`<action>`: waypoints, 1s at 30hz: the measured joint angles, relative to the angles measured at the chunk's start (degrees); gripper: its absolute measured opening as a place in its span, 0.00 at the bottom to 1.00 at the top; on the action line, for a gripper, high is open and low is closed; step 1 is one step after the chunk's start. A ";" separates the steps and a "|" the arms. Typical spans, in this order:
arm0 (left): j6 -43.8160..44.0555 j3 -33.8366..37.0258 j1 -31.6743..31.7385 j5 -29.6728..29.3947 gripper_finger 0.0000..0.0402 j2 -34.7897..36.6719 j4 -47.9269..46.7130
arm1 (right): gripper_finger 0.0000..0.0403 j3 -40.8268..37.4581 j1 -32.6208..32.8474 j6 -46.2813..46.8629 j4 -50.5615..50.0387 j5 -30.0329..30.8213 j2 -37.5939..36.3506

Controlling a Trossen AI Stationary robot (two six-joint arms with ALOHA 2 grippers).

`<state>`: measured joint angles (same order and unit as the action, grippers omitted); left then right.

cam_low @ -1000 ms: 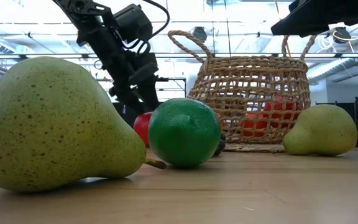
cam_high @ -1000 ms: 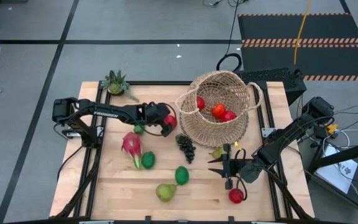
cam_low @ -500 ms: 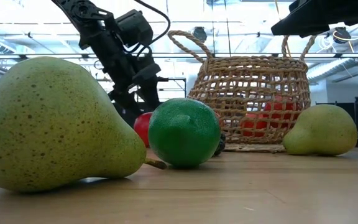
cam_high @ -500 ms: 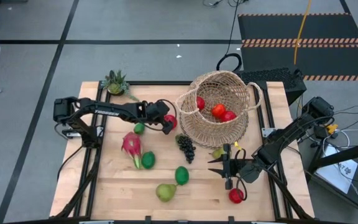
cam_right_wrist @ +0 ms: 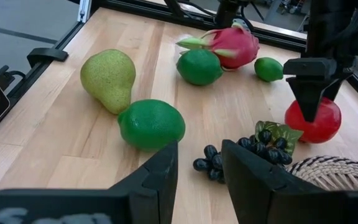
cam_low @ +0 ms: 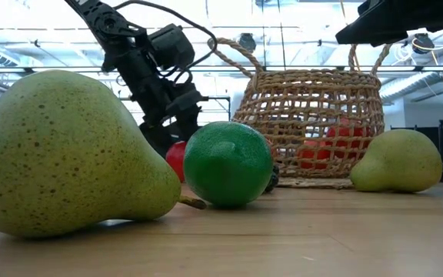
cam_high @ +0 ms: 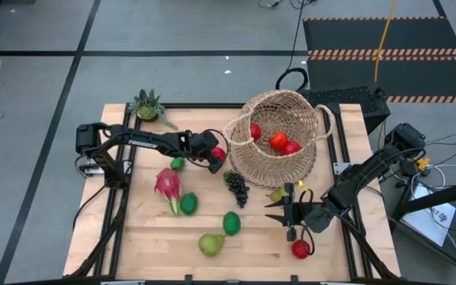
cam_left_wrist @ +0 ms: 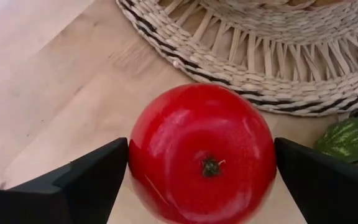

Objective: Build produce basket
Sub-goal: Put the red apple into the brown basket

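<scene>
Your left gripper [cam_high: 216, 157] sits left of centre in the overhead frame, just left of the basket [cam_high: 279, 138], with its fingers [cam_left_wrist: 79, 180] spread wide on either side of a red apple [cam_left_wrist: 202, 152]; in the left wrist view the apple fills the gap between them, and whether the pads touch it cannot be told. The apple rests on the counter [cam_high: 141, 229] right beside the basket's woven base. The basket stands upper right of centre in the overhead frame and holds three red pieces [cam_high: 276, 141]. Your right gripper [cam_high: 290, 214] hovers in the lower right part of that frame, its fingers [cam_right_wrist: 151, 174] only a narrow gap apart with nothing between them; a red fruit [cam_high: 300, 249] lies just below it and a yellow-green pear [cam_high: 278, 194] just above it, near the basket's lower edge. The rest of the produce is scattered across the counter: dark grapes [cam_high: 237, 186] just below the left gripper, a pink dragon fruit [cam_high: 167, 184] to their left, a small lime [cam_high: 177, 164] above it, two green limes [cam_high: 188, 203] [cam_high: 231, 222] and a large pear [cam_high: 210, 244] toward the bottom centre. A spiky potted plant [cam_high: 147, 105] stands at the counter's upper left corner.
</scene>
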<state>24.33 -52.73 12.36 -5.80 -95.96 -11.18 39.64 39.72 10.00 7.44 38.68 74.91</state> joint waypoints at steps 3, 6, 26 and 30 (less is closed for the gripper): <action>0.01 0.00 -0.02 -0.24 0.99 -0.04 -0.02 | 0.29 0.00 0.00 0.00 -0.22 0.00 -0.02; -0.01 0.02 -0.11 -0.28 0.99 0.46 -0.43 | 0.29 0.00 0.00 0.00 -0.39 0.00 -0.02; -1.63 -0.03 -5.98 5.81 0.83 6.47 5.17 | 0.29 0.00 0.00 -0.32 0.38 0.13 -0.02; -2.78 0.02 -9.35 5.79 0.87 10.04 8.32 | 0.29 -0.02 0.00 -1.57 1.94 0.22 -0.02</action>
<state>21.54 -52.71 3.01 -0.01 -85.93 -2.86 39.62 39.72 8.43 9.38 38.90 74.89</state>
